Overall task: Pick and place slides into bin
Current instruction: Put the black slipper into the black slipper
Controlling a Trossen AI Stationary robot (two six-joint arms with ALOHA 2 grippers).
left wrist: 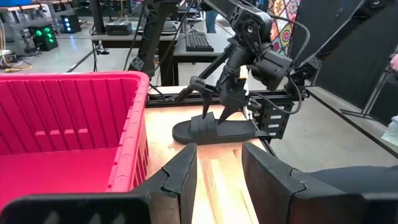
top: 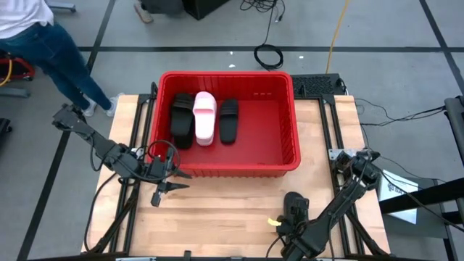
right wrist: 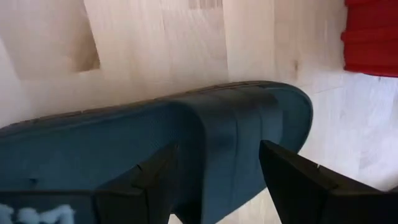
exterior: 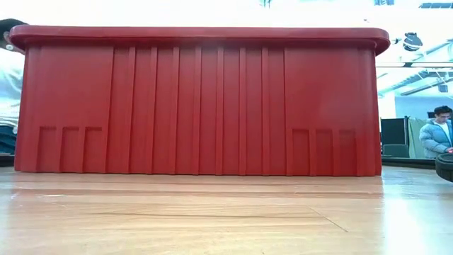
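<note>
A robotics lab or workshop: a wooden workbench (top: 239,206) on a grey concrete floor (top: 377,29) marked with dark tape lines, loose cables (top: 270,55) (one coiled), and desks with a keyboard (left wrist: 199,41) and green-lit electronics (left wrist: 38,32) behind.

The red plastic bin (exterior: 202,106) is filling most of the frame, sitting on the wooden table top (exterior: 212,219) with its ribbed long wall facing the camera and its rolled rim running across from 10 to 2 o'clock. At 9 o'clock, a person in a white top (exterior: 8,85) is showing partly past the bin's end. At 3 o'clock, a person in a pale puffy jacket (exterior: 437,133) is standing in the room behind, and a dark rounded object (exterior: 445,166) is poking in at the edge just below; what it is cannot be told.
</note>
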